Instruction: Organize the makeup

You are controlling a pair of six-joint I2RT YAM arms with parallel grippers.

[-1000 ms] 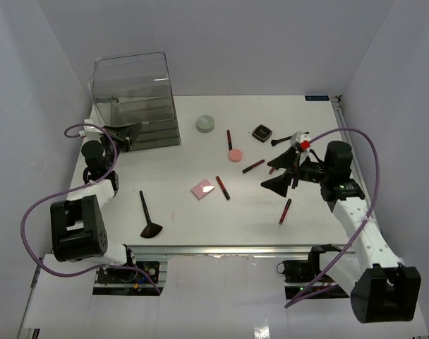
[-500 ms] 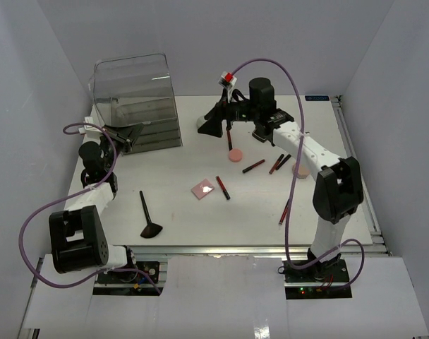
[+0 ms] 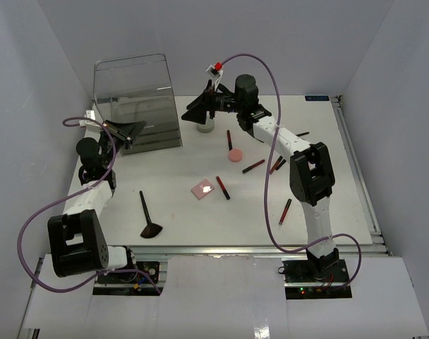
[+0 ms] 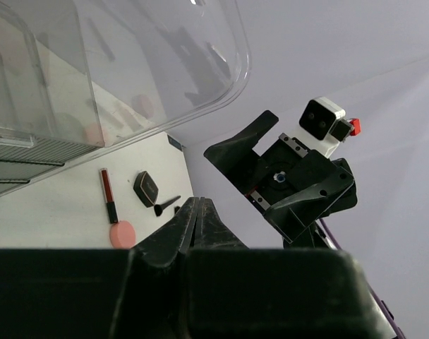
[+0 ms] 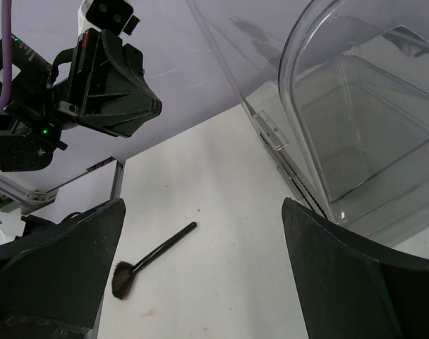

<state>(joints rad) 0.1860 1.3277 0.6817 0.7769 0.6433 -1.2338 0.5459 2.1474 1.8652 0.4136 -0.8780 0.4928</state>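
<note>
- The table (image 3: 172, 229) is a flat white board boxed in by plain pale walls. A small blue label (image 3: 317, 98) at its far right edge is too small for me to read.
- My left arm is folded close to its base with the wrist raised. The left gripper (image 3: 127, 130) sits just beside the front corner of the clear drawer box (image 3: 137, 92).
- Its black fingers (image 4: 193, 222) are pressed tip to tip, with nothing between them.
- My right arm reaches far across the table, forearm running leftward, and the right gripper (image 3: 198, 113) points toward the box. Its two fingers are spread as wide as they go and carry nothing.
- From overhead, the grey round jar (image 3: 207, 128) shows right at the right fingertips, partly covered by them. I cannot tell whether they touch it.
- In the right wrist view, the black-handled brush (image 5: 149, 256) lies flat on the table, framed between the spread fingers and well beyond them. It has a thin handle and a dark fanned tuft.
- Behind the right fingers, back along that arm, lie the matte pink disc (image 3: 235, 155), the glossy pink square compact (image 3: 202, 188) and the slim red-and-black sticks (image 3: 222, 187), scattered apart.
- Ahead of the closed left fingers sits the black square compact (image 4: 146, 188). The pale mark on its lid is unreadable.
- The box is hard transparent plastic with a rounded top and ribbed drawer fronts.
</note>
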